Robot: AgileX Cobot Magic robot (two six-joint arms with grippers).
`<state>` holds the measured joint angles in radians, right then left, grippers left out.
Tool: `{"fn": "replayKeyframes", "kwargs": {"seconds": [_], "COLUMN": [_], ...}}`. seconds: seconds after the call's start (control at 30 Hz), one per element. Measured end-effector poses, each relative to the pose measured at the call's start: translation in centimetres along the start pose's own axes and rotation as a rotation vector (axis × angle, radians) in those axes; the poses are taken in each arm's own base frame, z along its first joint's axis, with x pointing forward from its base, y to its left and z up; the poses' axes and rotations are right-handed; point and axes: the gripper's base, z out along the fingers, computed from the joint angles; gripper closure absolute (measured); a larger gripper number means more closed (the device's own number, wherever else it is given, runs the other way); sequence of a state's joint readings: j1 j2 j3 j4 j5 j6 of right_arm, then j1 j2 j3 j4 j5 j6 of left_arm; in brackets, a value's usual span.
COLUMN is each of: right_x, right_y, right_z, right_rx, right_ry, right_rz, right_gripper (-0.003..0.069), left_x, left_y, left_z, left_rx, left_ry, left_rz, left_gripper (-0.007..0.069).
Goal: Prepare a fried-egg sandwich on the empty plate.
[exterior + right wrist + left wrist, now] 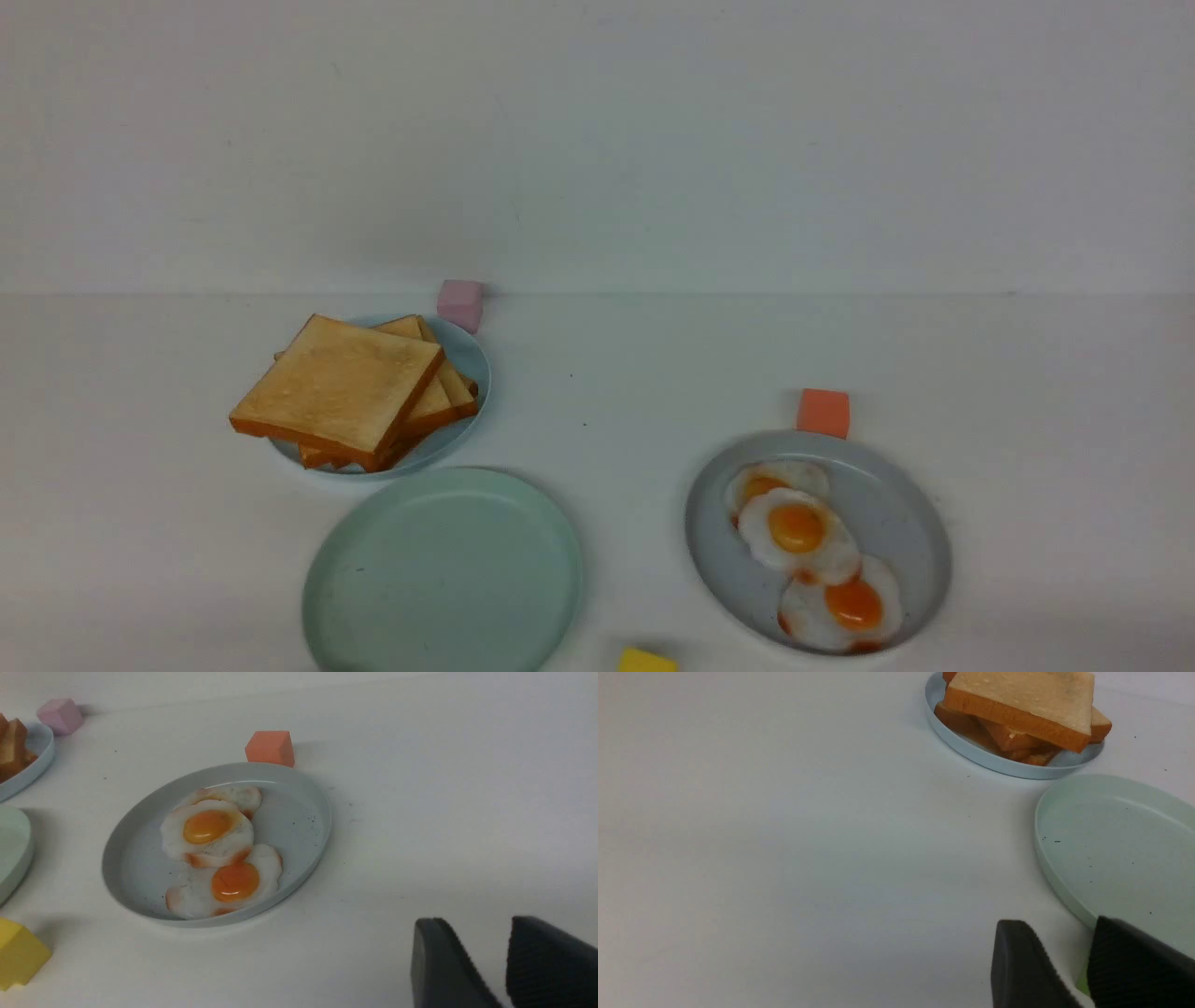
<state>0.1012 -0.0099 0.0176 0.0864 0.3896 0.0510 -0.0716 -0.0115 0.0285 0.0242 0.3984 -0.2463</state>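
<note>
The empty plate (443,571), pale mint green, lies bare at the front centre, also seen in the left wrist view (1115,844). Behind it, a stack of toast slices (345,390) rests on a light-blue plate (470,359). Three fried eggs (798,527) overlap on the grey-blue plate (901,509) to the right. No fried-egg sandwich is in view. My left gripper (1059,926) hangs open and holds nothing beside the mint plate's rim. My right gripper (474,924) is open and holds nothing, some way from the egg plate (299,812). Neither arm shows in the front view.
A pink cube (460,304) stands behind the toast plate. An orange cube (823,413) touches the egg plate's far rim. A yellow cube (646,661) sits at the front edge between the plates. A pale wall closes the table's back.
</note>
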Motion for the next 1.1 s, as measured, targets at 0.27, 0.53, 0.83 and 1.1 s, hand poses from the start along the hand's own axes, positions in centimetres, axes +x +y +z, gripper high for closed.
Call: {"fn": "replayKeyframes", "kwargs": {"seconds": [0.27,0.53,0.83,1.1], "right_x": [0.0,0.0,0.0,0.0], "right_y": [0.0,0.0,0.0,0.0], "right_z": [0.0,0.0,0.0,0.0], "right_rx": [0.0,0.0,0.0,0.0], "right_ry": [0.0,0.0,0.0,0.0], "right_rz": [0.0,0.0,0.0,0.0], "right_gripper": [0.0417,0.0417,0.0417,0.0417], "left_x": [0.0,0.0,0.0,-0.24], "left_y": [0.0,0.0,0.0,-0.07], "left_z": [0.0,0.0,0.0,0.0], "left_rx": [0.0,0.0,0.0,0.007], "left_ry": [0.0,0.0,0.0,-0.026], "left_rz": [0.0,0.0,0.0,-0.002], "left_gripper": [0.0386,0.0386,0.0386,0.0386]}}
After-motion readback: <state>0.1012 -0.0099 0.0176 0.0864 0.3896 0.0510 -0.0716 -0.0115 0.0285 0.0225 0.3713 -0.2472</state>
